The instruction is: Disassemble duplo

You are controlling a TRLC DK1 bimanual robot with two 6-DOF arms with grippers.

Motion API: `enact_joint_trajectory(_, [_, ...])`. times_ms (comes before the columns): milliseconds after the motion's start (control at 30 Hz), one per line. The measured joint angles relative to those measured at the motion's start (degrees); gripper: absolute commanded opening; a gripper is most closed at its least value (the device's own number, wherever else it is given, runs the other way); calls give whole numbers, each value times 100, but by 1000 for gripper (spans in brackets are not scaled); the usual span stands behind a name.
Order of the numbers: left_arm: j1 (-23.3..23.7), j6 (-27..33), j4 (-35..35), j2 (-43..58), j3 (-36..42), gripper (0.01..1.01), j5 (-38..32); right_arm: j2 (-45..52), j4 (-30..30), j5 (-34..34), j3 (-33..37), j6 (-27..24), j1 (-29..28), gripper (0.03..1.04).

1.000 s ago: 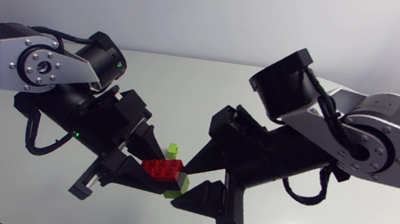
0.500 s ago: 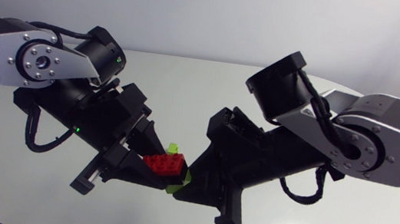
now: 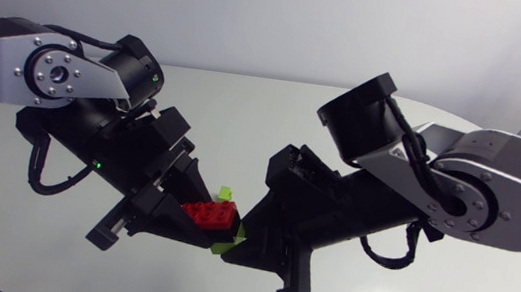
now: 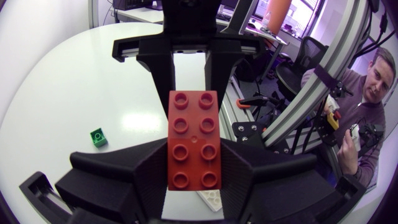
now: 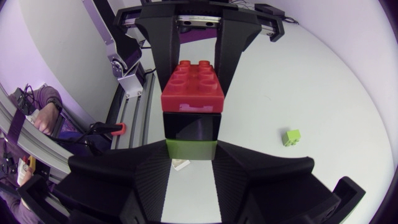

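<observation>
A duplo stack hangs above the table between my two arms. Its red brick (image 3: 211, 216) is a two-by-four brick (image 4: 193, 140), and my left gripper (image 3: 200, 223) is shut on it from both sides (image 4: 193, 183). Under the red brick (image 5: 193, 87) sits a dark layer (image 5: 191, 127), then a lime green brick (image 5: 191, 149). My right gripper (image 5: 191, 163) is shut on the lime green brick (image 3: 228, 244), and faces the left gripper head-on (image 3: 239, 236). The two sets of fingers nearly touch.
A small green brick (image 3: 226, 195) lies on the white table behind the stack; it also shows beside the left gripper (image 4: 97, 137) and beside the right gripper (image 5: 290, 137). A small white piece (image 4: 209, 200) lies on the table under the grippers.
My right gripper's fingers stood wide apart around the stack a second ago; they have closed on the lime green brick. The left gripper kept its hold on the red brick.
</observation>
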Motion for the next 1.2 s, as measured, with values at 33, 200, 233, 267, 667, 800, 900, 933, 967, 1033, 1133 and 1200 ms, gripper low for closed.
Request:
enact_joint_trajectory(33, [22, 44, -138, 37, 70, 270, 39, -11, 17, -2, -4, -4, 15, 169])
enact_joint_trajectory(200, [107, 262, -538, 186, 529, 270, 411, -31, 15, 164, -188, -175, 116, 169])
enact_joint_trajectory(233, [107, 282, -535, 186, 623, 270, 470, -31, -33, 177, -247, -175, 127, 169])
enact_joint_trajectory(267, [105, 299, -535, 186, 682, 270, 483, -31, -55, 197, -291, -175, 149, 169])
enact_joint_trajectory(667, [586, 474, 450, 28, -155, 277, -551, 719, 361, 1228, -306, -420, -761, 184])
enact_joint_trajectory(800, [542, 479, 680, 28, -503, 277, -791, 1425, 743, 1709, -321, -452, -673, 189])
enact_joint_trajectory(900, [420, 476, 785, 28, -560, 277, -935, 1808, 944, 1965, -341, -455, -538, 202])
enact_joint_trajectory(933, [369, 472, 846, 28, -560, 277, -973, 1902, 992, 2024, -341, -455, -505, 203])
enact_joint_trajectory(967, [317, 470, 896, 28, -560, 277, -1014, 1985, 1023, 2072, -341, -455, -483, 231])
enact_joint_trajectory(1033, [212, 466, 966, 28, -560, 277, -1093, 2116, 1038, 2173, -341, -455, -455, 416])
enact_joint_trajectory(1133, [90, 439, 1019, 28, -562, 279, -1196, 2184, 1102, 2264, -367, -455, -455, 769])
enact_joint_trajectory(1200, [26, 424, 1064, 28, -562, 279, -1261, 2186, 1104, 2262, -369, -457, -455, 961])
